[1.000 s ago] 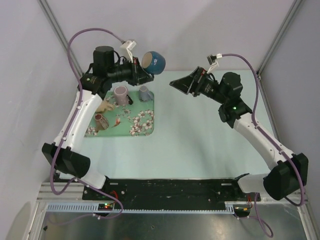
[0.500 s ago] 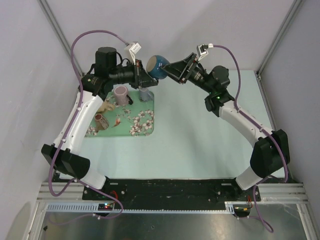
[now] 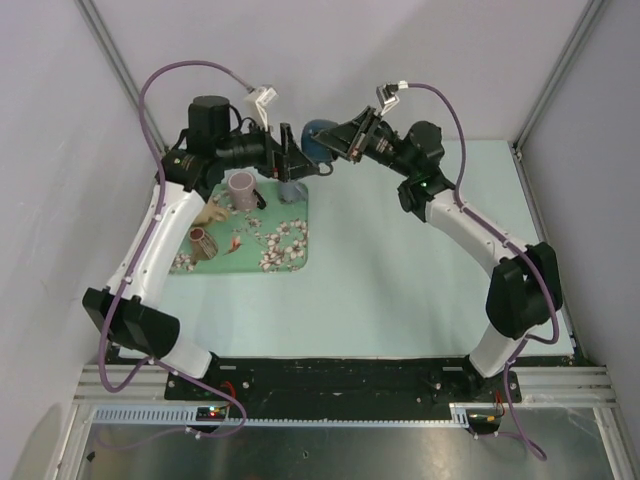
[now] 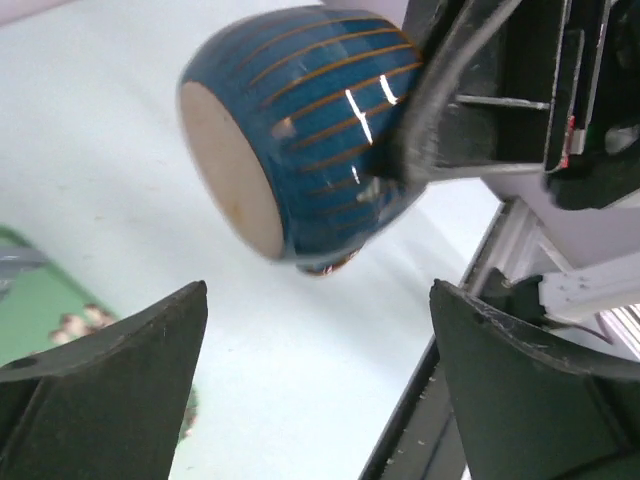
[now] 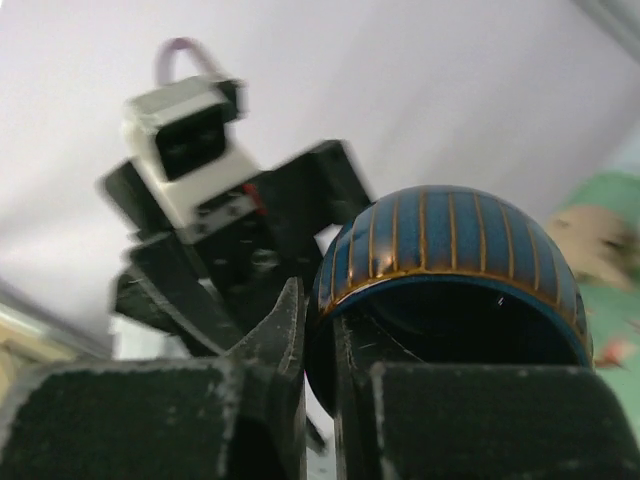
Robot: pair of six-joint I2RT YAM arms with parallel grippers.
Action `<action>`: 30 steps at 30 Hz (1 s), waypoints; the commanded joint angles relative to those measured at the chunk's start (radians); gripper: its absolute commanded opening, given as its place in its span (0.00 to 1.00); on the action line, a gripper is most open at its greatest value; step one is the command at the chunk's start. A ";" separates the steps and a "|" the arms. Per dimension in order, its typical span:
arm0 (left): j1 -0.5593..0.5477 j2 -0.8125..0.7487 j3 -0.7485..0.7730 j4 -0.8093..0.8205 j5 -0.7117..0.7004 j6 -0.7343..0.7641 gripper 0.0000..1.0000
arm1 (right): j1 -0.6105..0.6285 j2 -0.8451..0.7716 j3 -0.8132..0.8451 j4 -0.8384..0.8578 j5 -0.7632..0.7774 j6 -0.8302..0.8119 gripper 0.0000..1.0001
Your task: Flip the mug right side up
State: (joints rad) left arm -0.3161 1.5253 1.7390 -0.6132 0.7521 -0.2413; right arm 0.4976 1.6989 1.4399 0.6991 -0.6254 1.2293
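The mug (image 3: 318, 140) is dark blue with thin gold stripes and hangs in the air above the table's far edge, lying on its side. In the left wrist view its pale base (image 4: 228, 165) faces the camera. My right gripper (image 5: 318, 310) is shut on the mug's (image 5: 450, 240) rim, one finger inside and one outside. My left gripper (image 4: 320, 290) stands open just left of the mug, its fingers apart and touching nothing. The top view shows both grippers meeting at the mug, the left gripper (image 3: 295, 160) on one side and the right gripper (image 3: 337, 148) on the other.
A green floral tray (image 3: 290, 250) lies under the left arm. It holds a pink mug (image 3: 241, 188), a grey cup (image 3: 289, 186) and a brown striped cup (image 3: 203, 241). Enclosure walls stand close behind both grippers.
My right arm swung left to the mug and shut on its rim. My left gripper, which held the mug, opened and let go.
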 commanded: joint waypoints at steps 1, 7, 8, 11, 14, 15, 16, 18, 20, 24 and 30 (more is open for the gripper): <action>0.048 -0.026 -0.012 -0.048 -0.177 0.177 0.98 | -0.044 -0.014 0.138 -0.473 0.089 -0.419 0.00; 0.093 -0.020 -0.070 -0.091 -0.501 0.397 1.00 | -0.069 0.255 0.566 -1.206 0.403 -0.978 0.00; 0.098 -0.019 -0.089 -0.095 -0.532 0.418 1.00 | -0.072 0.317 0.648 -1.288 0.449 -1.041 0.00; 0.124 -0.016 -0.142 -0.107 -0.590 0.471 1.00 | -0.090 0.574 0.995 -1.530 0.567 -1.161 0.00; 0.151 -0.016 -0.206 -0.128 -0.652 0.549 1.00 | -0.111 0.738 1.177 -1.615 0.580 -1.231 0.00; 0.160 -0.016 -0.228 -0.142 -0.668 0.577 1.00 | -0.117 0.754 1.167 -1.599 0.576 -1.243 0.00; 0.164 -0.018 -0.247 -0.153 -0.684 0.626 0.99 | -0.121 0.757 1.146 -1.573 0.581 -1.250 0.00; 0.171 -0.024 -0.289 -0.181 -0.701 0.733 0.98 | -0.124 0.747 1.068 -1.501 0.591 -1.262 0.00; 0.173 -0.034 -0.333 -0.202 -0.704 0.858 0.98 | -0.125 0.765 1.048 -1.490 0.590 -1.282 0.00; 0.180 -0.040 -0.375 -0.240 -0.690 1.051 0.97 | -0.125 0.843 1.111 -1.542 0.589 -1.339 0.00; 0.181 -0.040 -0.422 -0.319 -0.644 1.285 0.95 | -0.139 0.880 1.068 -1.515 0.543 -1.313 0.00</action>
State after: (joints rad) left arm -0.1406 1.5238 1.3361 -0.8680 0.0826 0.8108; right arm 0.3645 2.5793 2.4683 -0.8688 -0.0544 -0.0647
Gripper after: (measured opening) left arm 0.960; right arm 0.100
